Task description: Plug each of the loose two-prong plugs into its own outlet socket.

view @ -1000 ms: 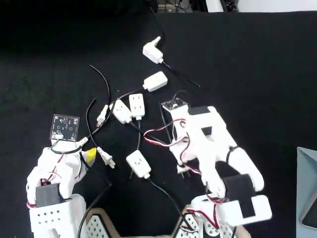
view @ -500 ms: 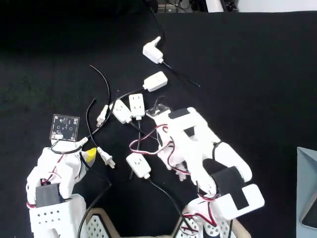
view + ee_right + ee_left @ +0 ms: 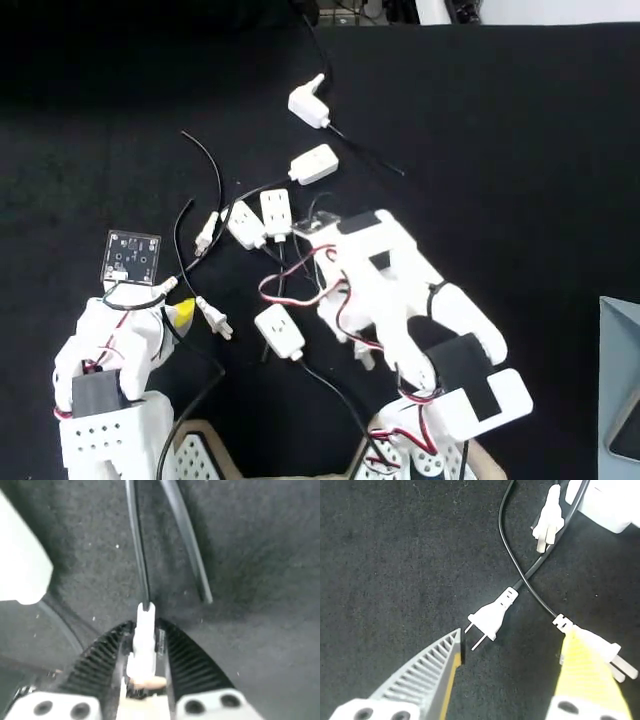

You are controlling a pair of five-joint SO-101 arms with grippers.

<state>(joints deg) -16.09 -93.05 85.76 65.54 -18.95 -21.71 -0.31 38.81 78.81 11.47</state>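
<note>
Now, our right pincer (image 3: 145, 630) is squeezed tight on a white plug (image 3: 144, 647); the black cord (image 3: 136, 540) runs out of the plug's far end, away from the pincer; so we think the two prongs point back into the pincer, though we cannot see them. From above, the right arm (image 3: 400, 290) hangs over the middle of the black table (image 3: 520, 150), just right of a white socket (image 3: 276, 213); a second socket (image 3: 280, 331) lies nearer to us. To do this step well, we should first get the prongs facing a socket's slots; then we push slow and straight. The sockets lie loose, so one may slide away; the left arm could hold it down. Our left pincer (image 3: 512, 637) is wide apart, low over a loose plug (image 3: 487, 622) at the near left; a second plug (image 3: 595, 647) lies partly behind its yellow finger (image 3: 585, 680).
</note>
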